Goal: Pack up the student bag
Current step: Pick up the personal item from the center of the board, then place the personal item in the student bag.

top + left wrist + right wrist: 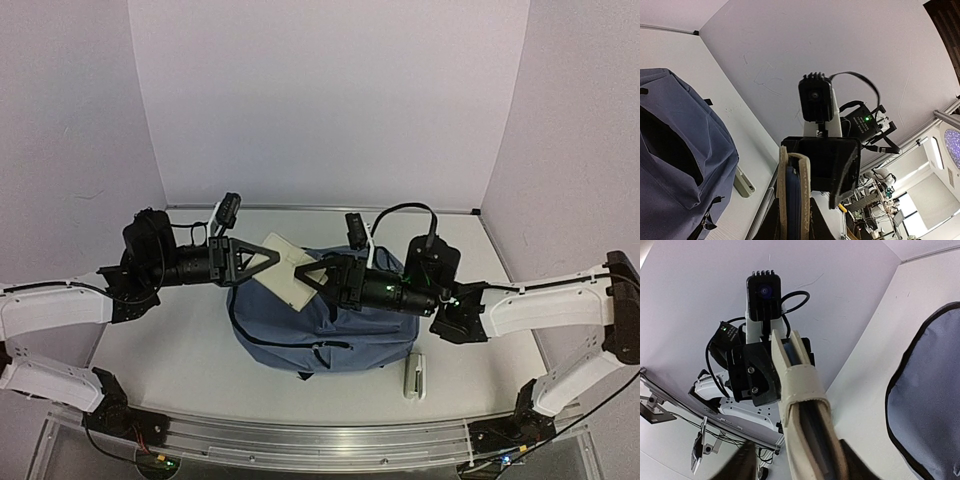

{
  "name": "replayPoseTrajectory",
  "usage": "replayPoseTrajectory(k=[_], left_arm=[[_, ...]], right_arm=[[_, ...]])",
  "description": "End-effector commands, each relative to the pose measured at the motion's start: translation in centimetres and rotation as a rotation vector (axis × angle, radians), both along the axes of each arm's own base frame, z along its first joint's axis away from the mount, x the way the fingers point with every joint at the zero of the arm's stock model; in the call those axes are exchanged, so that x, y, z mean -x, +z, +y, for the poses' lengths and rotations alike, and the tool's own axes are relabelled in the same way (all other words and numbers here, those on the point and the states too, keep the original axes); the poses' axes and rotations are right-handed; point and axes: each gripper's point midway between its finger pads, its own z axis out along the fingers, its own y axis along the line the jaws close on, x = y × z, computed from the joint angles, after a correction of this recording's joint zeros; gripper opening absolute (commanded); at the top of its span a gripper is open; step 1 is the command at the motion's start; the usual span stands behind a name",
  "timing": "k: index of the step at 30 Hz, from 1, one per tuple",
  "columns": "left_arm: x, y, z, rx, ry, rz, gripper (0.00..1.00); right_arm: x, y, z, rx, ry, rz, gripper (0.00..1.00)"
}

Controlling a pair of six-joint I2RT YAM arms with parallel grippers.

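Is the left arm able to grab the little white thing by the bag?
Probably not. Its gripper is shut on the cream book, and the white thing lies beyond the bag, nearer the right arm.

I read this as a robotics lab: white-walled test booth (330, 100), alu rail (300, 435), prob. equipment benches (880, 197) beyond, blurred.

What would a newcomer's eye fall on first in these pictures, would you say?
The big blue bag sits mid-table with a dark opening gaping. Just above it a cream book hangs between the two arms: the left gripper clamps its left edge, and the right gripper straddles its right edge. A small pale object lies on the table to the bag's right.
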Motion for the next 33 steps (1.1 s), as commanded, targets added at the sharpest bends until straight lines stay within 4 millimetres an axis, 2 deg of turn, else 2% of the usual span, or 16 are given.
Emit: replayPoseTrajectory(k=[1, 4, 6, 8, 12, 15, 18, 25, 30, 33], left_arm=[[0.5, 2.0, 0.0, 0.061, -0.022, -0.032, 0.14], [1.3, 1.2, -0.2, 0.011, -0.076, -0.005, 0.53], [1.8, 0.5, -0.2, -0.052, -0.104, 0.018, 0.7], [2.3, 0.2, 0.0, -0.103, -0.128, 0.016, 0.76], [3.5, 0.2, 0.4, -0.168, -0.182, 0.015, 0.82], [4.4, -0.1, 0.4, -0.201, -0.237, 0.036, 0.83], [4.9, -0.1, 0.3, -0.207, -0.279, 0.049, 0.79], [5.0, 0.2, 0.1, -0.194, -0.3, 0.058, 0.53], [5.1, 0.1, -0.1, -0.189, -0.317, 0.073, 0.46], [5.2, 0.1, -0.2, -0.185, -0.332, 0.078, 0.31]], right_arm=[[0.0, 2.5, 0.3, -0.089, 0.001, -0.049, 0.24], [-0.2, 2.5, 0.4, -0.069, -0.003, -0.064, 0.07], [0.1, 2.7, 0.6, -0.04, 0.028, -0.101, 0.03], [0.7, 2.6, 0.7, -0.007, 0.112, -0.13, 0.03], [1.8, 2.5, 0.4, 0.03, 0.244, -0.166, 0.02], [3.0, 3.0, -0.1, 0.016, 0.364, -0.175, 0.02], [4.0, 3.2, -0.2, 0.012, 0.447, -0.178, 0.03], [3.9, 2.5, -0.3, 0.046, 0.476, -0.18, 0.04], [3.5, 1.7, -0.1, 0.064, 0.47, -0.166, 0.04], [3.2, 1.8, -0.1, 0.066, 0.452, -0.167, 0.04]])
